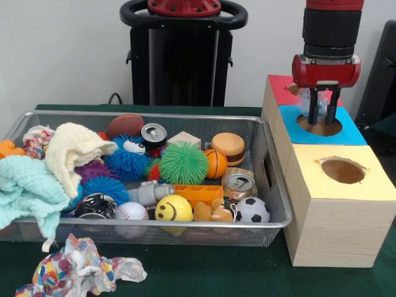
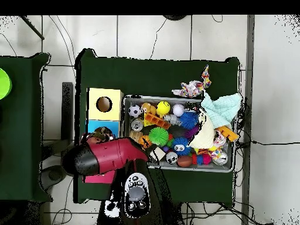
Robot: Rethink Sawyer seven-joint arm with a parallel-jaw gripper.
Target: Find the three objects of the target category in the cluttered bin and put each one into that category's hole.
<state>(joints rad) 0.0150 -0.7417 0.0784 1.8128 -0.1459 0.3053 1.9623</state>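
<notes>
My gripper (image 1: 322,115) hangs over the row of boxes at the right, its fingertips just above the blue top in the front view. It is shut on a piece of clear, wrinkly plastic (image 1: 307,97) that bulges out beside the fingers. The red top (image 1: 280,86) lies behind it; its hole is hidden by the gripper. In the overhead view the arm (image 2: 108,157) covers the red-topped box (image 2: 94,177). The wire bin (image 1: 154,114) sits to the left, full of toys. No other clear plastic piece shows in the bin (image 2: 125,117).
The blue-topped box's hole (image 1: 318,126) and the yellow-topped box's hole (image 1: 342,170) are open. The bin holds drink cans (image 1: 239,184), balls, spiky toys and cloths (image 1: 28,189). A wad of dotted paper (image 1: 80,270) lies on the table before the bin.
</notes>
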